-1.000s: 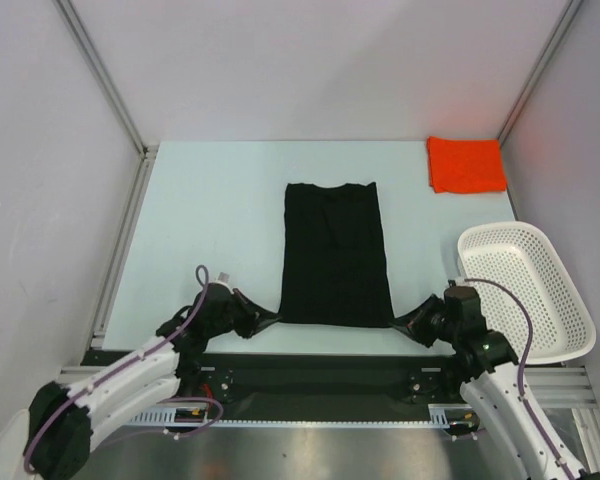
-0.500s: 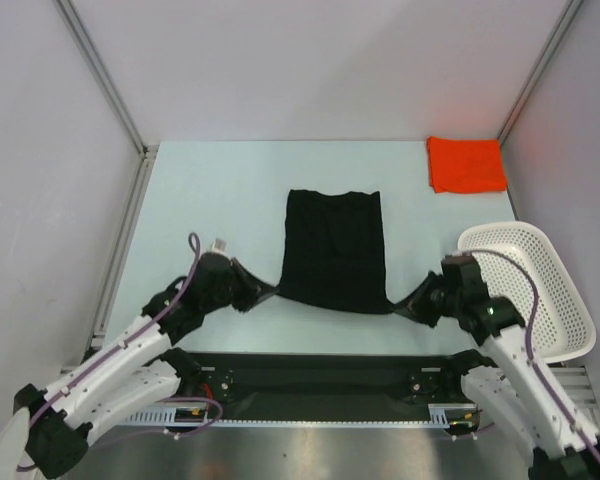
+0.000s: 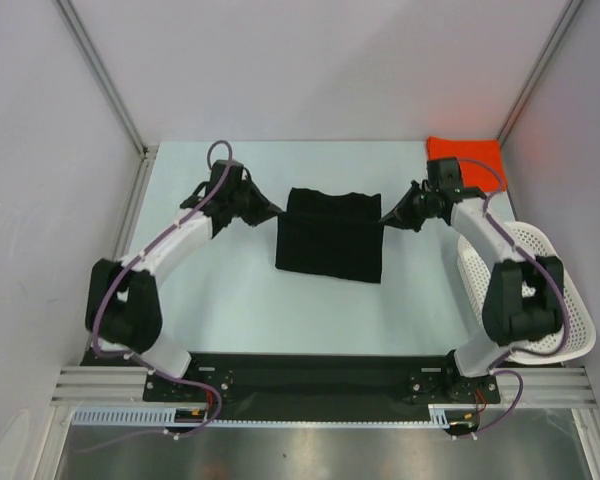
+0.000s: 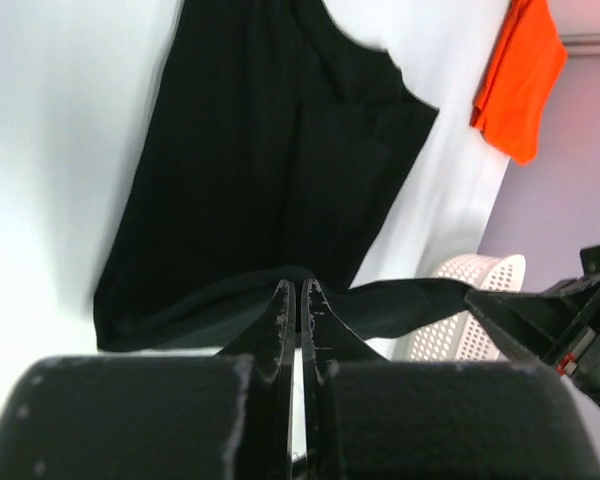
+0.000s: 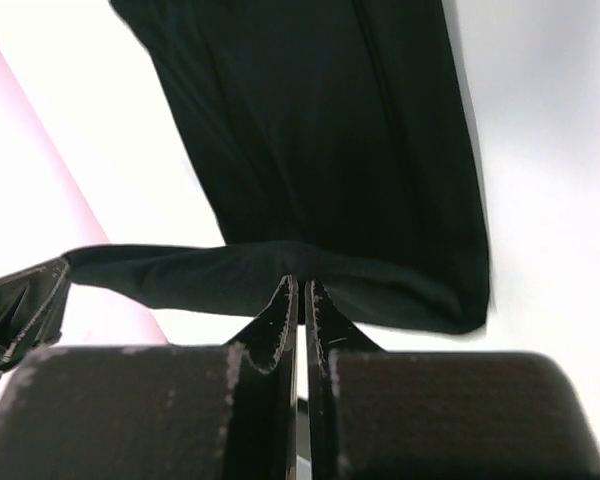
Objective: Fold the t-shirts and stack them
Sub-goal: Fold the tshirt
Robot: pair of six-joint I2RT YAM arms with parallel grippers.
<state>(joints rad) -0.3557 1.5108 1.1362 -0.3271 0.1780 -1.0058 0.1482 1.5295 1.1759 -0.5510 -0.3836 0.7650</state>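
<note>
The black t-shirt (image 3: 329,235) lies folded over in the middle of the table. My left gripper (image 3: 276,210) is shut on its far left corner. My right gripper (image 3: 384,217) is shut on the far right corner. Between them the held edge stretches as a raised band over the lower layer. In the left wrist view the black t-shirt (image 4: 270,170) spreads beyond my left gripper (image 4: 296,287). In the right wrist view the black t-shirt (image 5: 330,140) hangs from my right gripper (image 5: 301,282). The orange-red t-shirt (image 3: 467,158) lies folded at the far right corner, also as the orange-red t-shirt (image 4: 520,75).
A white mesh basket (image 3: 550,290) stands at the right edge, partly behind the right arm; the same white mesh basket (image 4: 465,285) shows in the left wrist view. Metal frame posts (image 3: 100,70) and walls close in the table on the left, right and back.
Both grippers have carried the near edge of the black t-shirt from the front of the table to the far side, folding it over itself. The arms are now stretched far forward.
</note>
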